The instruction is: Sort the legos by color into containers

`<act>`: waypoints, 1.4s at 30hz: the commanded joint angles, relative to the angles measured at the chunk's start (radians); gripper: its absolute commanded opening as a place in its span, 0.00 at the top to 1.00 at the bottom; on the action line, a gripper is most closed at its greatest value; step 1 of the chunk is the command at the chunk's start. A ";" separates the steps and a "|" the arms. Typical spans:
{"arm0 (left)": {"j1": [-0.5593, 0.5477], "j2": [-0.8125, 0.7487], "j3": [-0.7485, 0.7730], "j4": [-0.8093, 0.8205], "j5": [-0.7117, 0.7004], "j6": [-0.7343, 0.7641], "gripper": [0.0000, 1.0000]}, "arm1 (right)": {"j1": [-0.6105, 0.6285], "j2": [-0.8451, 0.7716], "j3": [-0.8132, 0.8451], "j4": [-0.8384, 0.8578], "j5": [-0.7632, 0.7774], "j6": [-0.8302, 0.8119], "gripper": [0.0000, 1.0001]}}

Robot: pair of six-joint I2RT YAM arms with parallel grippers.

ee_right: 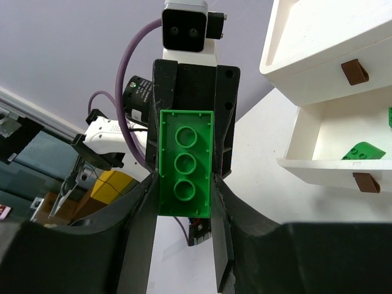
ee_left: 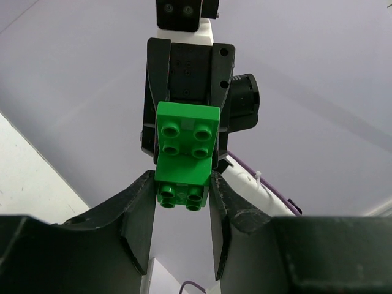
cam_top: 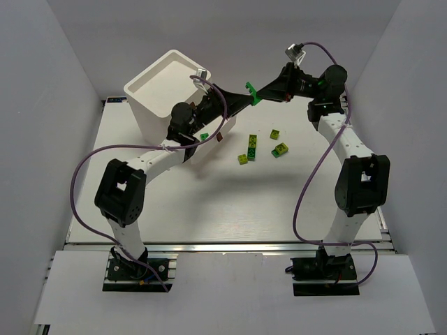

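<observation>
A bright green lego (cam_top: pixel 251 93) hangs in mid-air right of the white drawer unit (cam_top: pixel 164 87), between both grippers. My right gripper (cam_top: pixel 258 93) is shut on it; in the right wrist view its fingers (ee_right: pixel 223 202) press the long sides of the lego (ee_right: pixel 185 162), whose hollow underside faces the camera. My left gripper (cam_top: pixel 245 98) meets it from the opposite side. In the left wrist view both left fingers (ee_left: pixel 139 202) lie against the sides of the studded lego (ee_left: pixel 187 144). A drawer (ee_right: pixel 318 165) stands open with a green lego (ee_right: pixel 361 152) inside.
Several yellow-green and green legos lie on the white table right of the unit, such as one (cam_top: pixel 276 134), another (cam_top: pixel 281 149) and a pair (cam_top: pixel 250 146). Brown pull tabs (ee_right: pixel 355 71) mark the drawers. White walls enclose the table on three sides.
</observation>
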 commanded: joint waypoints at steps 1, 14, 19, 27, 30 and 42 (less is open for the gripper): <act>0.013 -0.013 0.026 0.012 0.030 -0.013 0.94 | -0.005 -0.014 0.021 0.053 -0.005 -0.032 1.00; 0.123 -0.190 -0.181 -0.115 0.041 0.068 1.00 | -0.050 0.041 0.103 -0.086 -0.021 -0.177 1.00; 0.158 -0.234 -0.105 -0.488 0.026 0.285 1.00 | -0.042 0.038 0.190 -0.544 0.018 -0.534 1.00; 0.145 -0.147 0.279 -1.304 -0.372 0.853 1.00 | -0.007 0.037 0.290 -1.054 0.242 -1.111 1.00; 0.145 -0.111 0.345 -1.411 -0.472 0.925 1.00 | 0.001 0.014 0.255 -1.080 0.280 -1.156 1.00; 0.105 -0.007 0.399 -1.551 -0.690 0.976 0.62 | 0.119 0.032 0.268 -1.163 0.559 -1.400 1.00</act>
